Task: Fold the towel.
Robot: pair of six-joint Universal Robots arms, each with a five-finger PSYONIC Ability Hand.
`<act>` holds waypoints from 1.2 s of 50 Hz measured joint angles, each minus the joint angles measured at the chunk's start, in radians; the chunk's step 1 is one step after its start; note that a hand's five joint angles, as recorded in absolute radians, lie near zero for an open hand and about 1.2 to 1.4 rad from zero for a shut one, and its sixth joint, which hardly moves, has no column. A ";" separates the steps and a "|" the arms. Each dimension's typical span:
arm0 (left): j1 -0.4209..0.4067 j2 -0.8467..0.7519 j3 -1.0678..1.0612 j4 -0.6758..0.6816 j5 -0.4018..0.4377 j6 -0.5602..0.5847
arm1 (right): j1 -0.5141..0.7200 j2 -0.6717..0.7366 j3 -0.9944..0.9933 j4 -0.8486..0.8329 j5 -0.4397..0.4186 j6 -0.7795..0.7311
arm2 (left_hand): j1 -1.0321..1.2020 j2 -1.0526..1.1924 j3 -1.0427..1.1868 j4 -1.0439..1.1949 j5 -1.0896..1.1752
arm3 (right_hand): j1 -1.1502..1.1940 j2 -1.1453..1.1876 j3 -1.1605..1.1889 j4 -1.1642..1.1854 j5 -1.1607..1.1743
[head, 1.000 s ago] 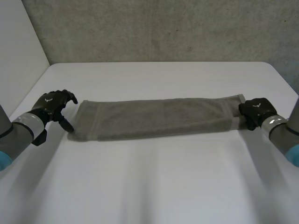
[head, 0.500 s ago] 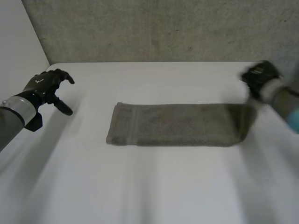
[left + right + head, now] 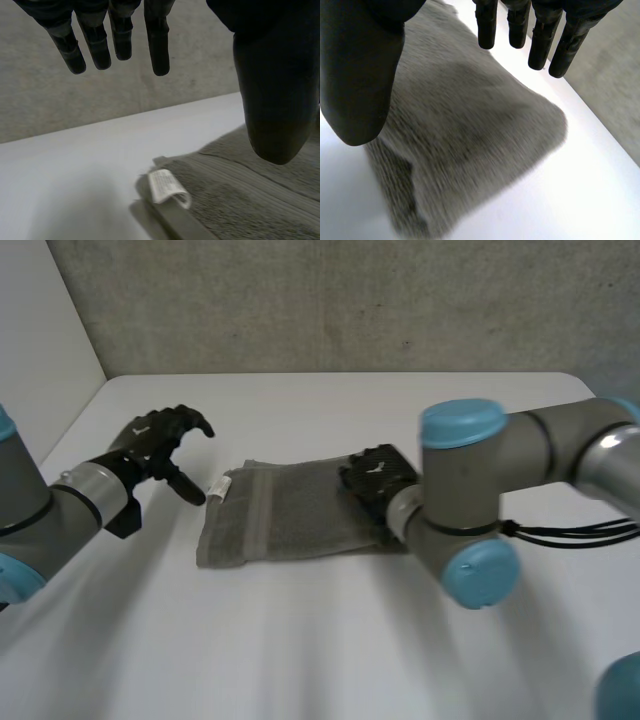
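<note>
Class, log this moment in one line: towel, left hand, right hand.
towel: folded, flat on table | left hand: open, near tag | right hand: open, over opposite end

The towel (image 3: 290,515) is plain grey-brown, with a paler woven band across its left end and a white label (image 3: 217,488) there. The table (image 3: 300,640) is white, the left hand (image 3: 152,440) and right hand (image 3: 377,476) black, the wall (image 3: 350,300) mottled grey.

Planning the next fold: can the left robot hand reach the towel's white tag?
Probably yes: the left robot hand hovers open beside the white tag at a corner of the towel, nothing between.
</note>
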 measured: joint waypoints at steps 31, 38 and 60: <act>-0.118 -0.059 -0.046 0.000 0.003 0.009 | -0.169 -0.209 0.595 -0.500 -0.179 0.304 | 0.000 0.000 0.000 0.000 0.001 | 1.084 1.053 1.085 1.068 1.093; -0.117 -0.041 -0.052 -0.001 -0.001 0.007 | -0.185 -0.225 0.619 -0.489 -0.194 0.307 | 0.000 0.000 0.000 0.000 0.001 | 1.087 1.053 1.097 1.081 1.096; -0.125 0.135 0.040 -0.023 -0.025 -0.038 | -0.362 -0.497 0.634 -0.122 -0.203 -0.182 | 0.000 0.000 0.000 0.000 -0.005 | 1.102 1.053 1.102 1.082 1.096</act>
